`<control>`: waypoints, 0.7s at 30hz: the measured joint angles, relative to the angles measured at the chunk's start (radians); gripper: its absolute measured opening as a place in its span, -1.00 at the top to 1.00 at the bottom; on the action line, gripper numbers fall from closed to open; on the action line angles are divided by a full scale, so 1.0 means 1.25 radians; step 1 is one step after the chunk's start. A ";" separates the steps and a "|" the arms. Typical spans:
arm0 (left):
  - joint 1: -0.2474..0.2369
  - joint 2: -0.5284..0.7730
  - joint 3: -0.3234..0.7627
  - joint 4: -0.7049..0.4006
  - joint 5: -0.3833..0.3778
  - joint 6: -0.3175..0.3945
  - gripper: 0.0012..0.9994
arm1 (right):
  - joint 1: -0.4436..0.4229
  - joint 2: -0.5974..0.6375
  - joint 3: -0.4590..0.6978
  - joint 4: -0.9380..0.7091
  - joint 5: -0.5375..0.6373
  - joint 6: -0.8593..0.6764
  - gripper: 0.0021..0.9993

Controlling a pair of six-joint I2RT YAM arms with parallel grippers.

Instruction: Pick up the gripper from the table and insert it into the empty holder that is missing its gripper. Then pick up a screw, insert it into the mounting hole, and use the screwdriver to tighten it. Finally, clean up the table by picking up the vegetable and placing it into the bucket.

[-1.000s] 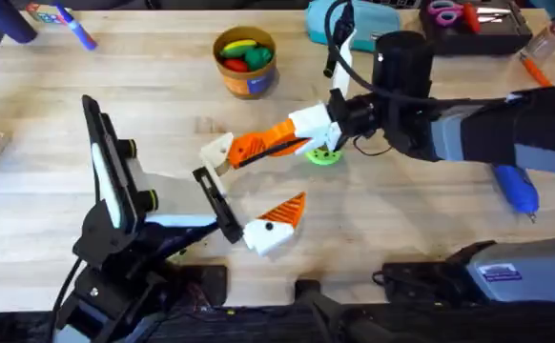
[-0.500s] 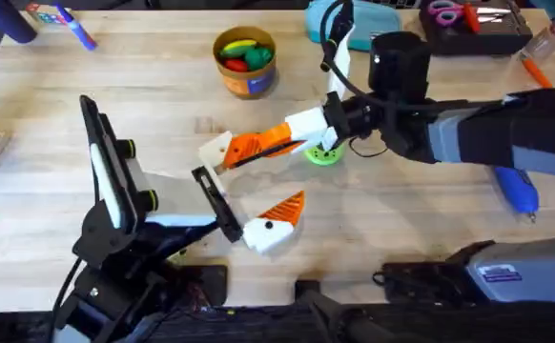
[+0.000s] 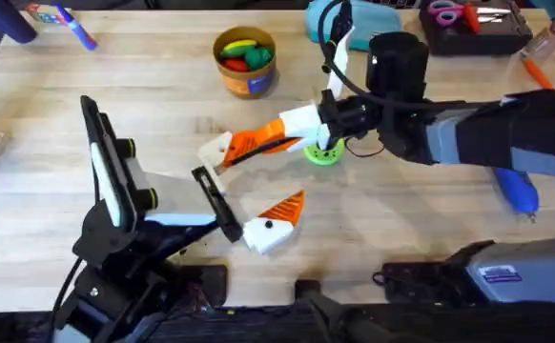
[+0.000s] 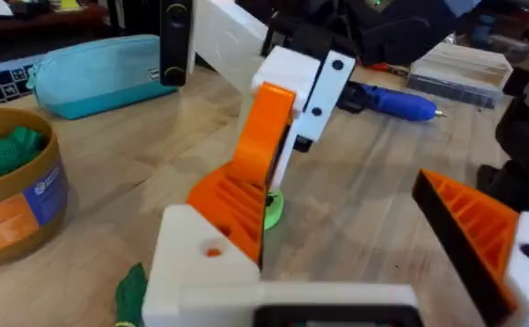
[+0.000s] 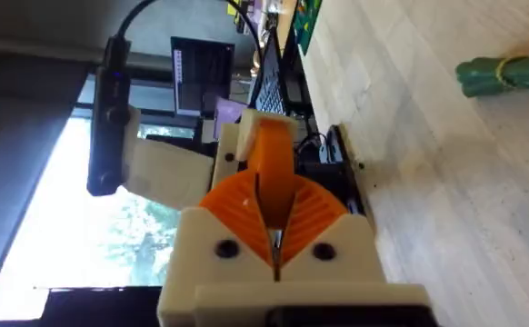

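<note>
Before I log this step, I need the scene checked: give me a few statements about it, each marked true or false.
1. The right gripper is shut on the cream finger piece. True.
2. The yellow bucket is empty. False: it holds red, yellow and green items.
3. The blue screwdriver lies on the table. True.
4. The left arm's black rail carries two fingers. False: only one white-and-orange finger sits on it.

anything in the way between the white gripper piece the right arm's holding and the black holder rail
Nothing visible does. The gripper piece, held in the right gripper, sits just beyond the bare end of the holder, with only open table around that gap.
</note>
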 joint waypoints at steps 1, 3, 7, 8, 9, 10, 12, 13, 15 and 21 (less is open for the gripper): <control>0.000 0.000 0.000 0.000 0.000 -0.001 -0.99 | 0.000 0.000 0.000 0.001 0.004 0.004 0.98; 0.000 0.000 0.000 0.000 -0.001 -0.004 -0.99 | 0.003 0.000 0.000 0.002 0.008 0.012 0.98; 0.001 0.000 0.000 0.000 -0.005 -0.007 -0.99 | 0.014 0.000 0.000 0.003 0.021 0.014 0.98; 0.001 0.000 0.000 0.000 -0.007 -0.009 -0.99 | 0.020 0.000 0.000 0.005 0.027 0.014 0.98; 0.003 0.000 0.000 0.000 -0.008 -0.010 -0.99 | 0.028 0.000 0.000 0.006 0.033 0.014 0.98; 0.004 0.000 0.000 0.000 -0.012 -0.012 -0.99 | 0.034 0.000 0.000 0.008 0.040 0.015 0.98; 0.005 0.000 0.000 -0.001 -0.022 -0.018 -0.99 | 0.048 0.000 0.000 0.011 0.062 0.015 0.98; 0.005 0.000 0.000 -0.001 -0.025 -0.019 -0.99 | 0.050 0.000 0.000 0.011 0.067 0.015 0.98; 0.006 0.000 0.000 -0.001 -0.029 -0.021 -0.99 | 0.054 0.000 0.001 0.012 0.074 0.015 0.98; 0.009 0.000 0.000 -0.001 -0.030 -0.022 -0.99 | 0.057 0.000 0.002 0.014 0.097 0.018 0.98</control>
